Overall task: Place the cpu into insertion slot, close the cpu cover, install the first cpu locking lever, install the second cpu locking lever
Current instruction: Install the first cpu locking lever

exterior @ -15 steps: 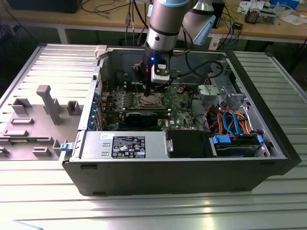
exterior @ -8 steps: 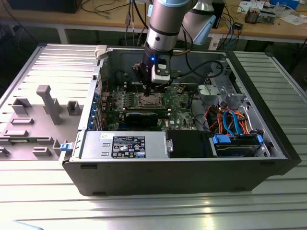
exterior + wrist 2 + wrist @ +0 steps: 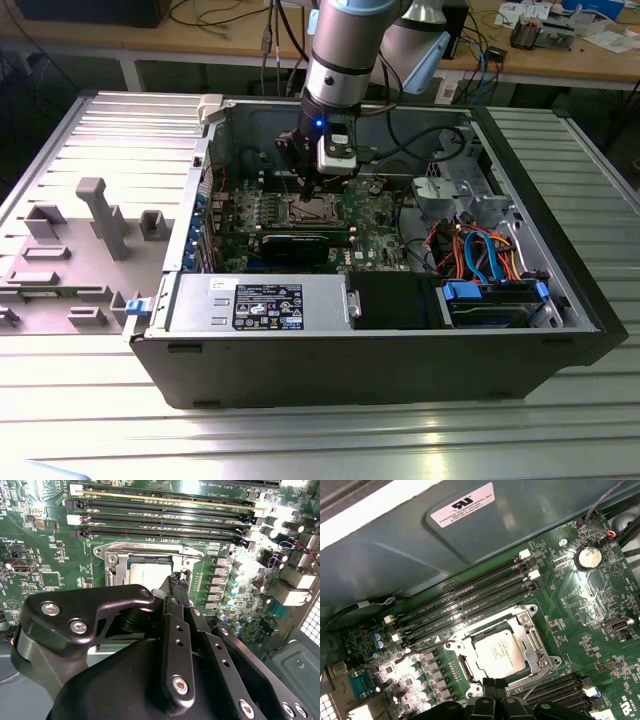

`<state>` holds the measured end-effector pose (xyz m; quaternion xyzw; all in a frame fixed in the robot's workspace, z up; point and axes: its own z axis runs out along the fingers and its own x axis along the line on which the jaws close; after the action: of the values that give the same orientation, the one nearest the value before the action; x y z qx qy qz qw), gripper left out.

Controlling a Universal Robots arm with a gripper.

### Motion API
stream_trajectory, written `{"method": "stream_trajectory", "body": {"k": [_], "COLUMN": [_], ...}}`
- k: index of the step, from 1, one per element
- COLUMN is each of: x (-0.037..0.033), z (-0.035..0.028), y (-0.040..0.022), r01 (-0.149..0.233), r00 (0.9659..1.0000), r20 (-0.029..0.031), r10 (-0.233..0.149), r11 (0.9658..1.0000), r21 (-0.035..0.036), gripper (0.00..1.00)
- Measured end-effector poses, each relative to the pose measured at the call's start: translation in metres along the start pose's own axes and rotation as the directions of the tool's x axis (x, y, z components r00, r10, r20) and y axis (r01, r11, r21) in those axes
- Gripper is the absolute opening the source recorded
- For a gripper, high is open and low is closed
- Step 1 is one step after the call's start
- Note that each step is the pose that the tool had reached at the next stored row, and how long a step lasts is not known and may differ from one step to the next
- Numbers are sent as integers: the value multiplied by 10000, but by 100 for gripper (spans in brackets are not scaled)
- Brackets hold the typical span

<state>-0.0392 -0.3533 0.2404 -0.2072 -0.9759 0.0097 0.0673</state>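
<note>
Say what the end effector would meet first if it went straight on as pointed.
Probably the near edge of the steel cover around the chip; depth below the end effector is unclear.

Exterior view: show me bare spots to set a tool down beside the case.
Free: the ribbed table in front of the case and at the exterior view's right. Crowded: inside the case; the grey fixture panel, exterior view's left.

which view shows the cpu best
The first wrist view: the cpu shows its metal top unobstructed. In the second wrist view the gripper hides part of it; in the exterior view it is a small distant patch.
</note>
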Motion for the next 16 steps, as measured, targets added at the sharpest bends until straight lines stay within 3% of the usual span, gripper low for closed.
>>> {"method": "stream_trajectory", "body": {"k": [16], "x": [0], "z": [0], "y": [0], "r01": [414], "r00": [9991], "r20": [-24], "r10": [-414], "r11": [9991], "r21": [-46], "gripper": [11]}}
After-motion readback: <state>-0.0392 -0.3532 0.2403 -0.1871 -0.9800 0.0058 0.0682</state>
